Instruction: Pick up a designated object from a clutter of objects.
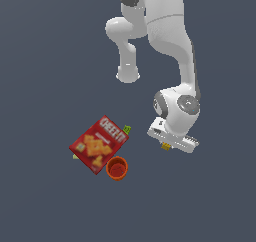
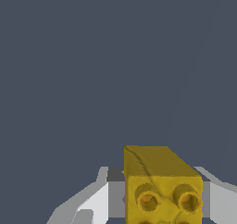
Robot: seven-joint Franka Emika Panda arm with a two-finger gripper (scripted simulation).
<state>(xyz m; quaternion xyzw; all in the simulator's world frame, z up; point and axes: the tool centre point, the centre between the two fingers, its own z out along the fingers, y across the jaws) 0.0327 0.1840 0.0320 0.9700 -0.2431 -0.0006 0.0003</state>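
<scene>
The tiny yellow block (image 2: 163,190), with round holes in its face, sits between my two fingers in the wrist view. One white finger (image 2: 90,202) is on one side of it and the other finger (image 2: 222,197) is tight against the other side. My gripper (image 2: 162,209) is shut on the block. In the exterior view only a small yellow bit (image 1: 165,146) shows under the gripper (image 1: 167,147), to the exterior view's right of the clutter. The fingertips are hidden there by the hand.
The red Cheez-It box (image 1: 98,144) lies flat, with the orange-red cup (image 1: 117,168) touching its near corner. Small green pieces lie at the box's corner on the exterior view's right and at its corner on the exterior view's left (image 1: 75,157). The robot base (image 1: 128,75) stands behind.
</scene>
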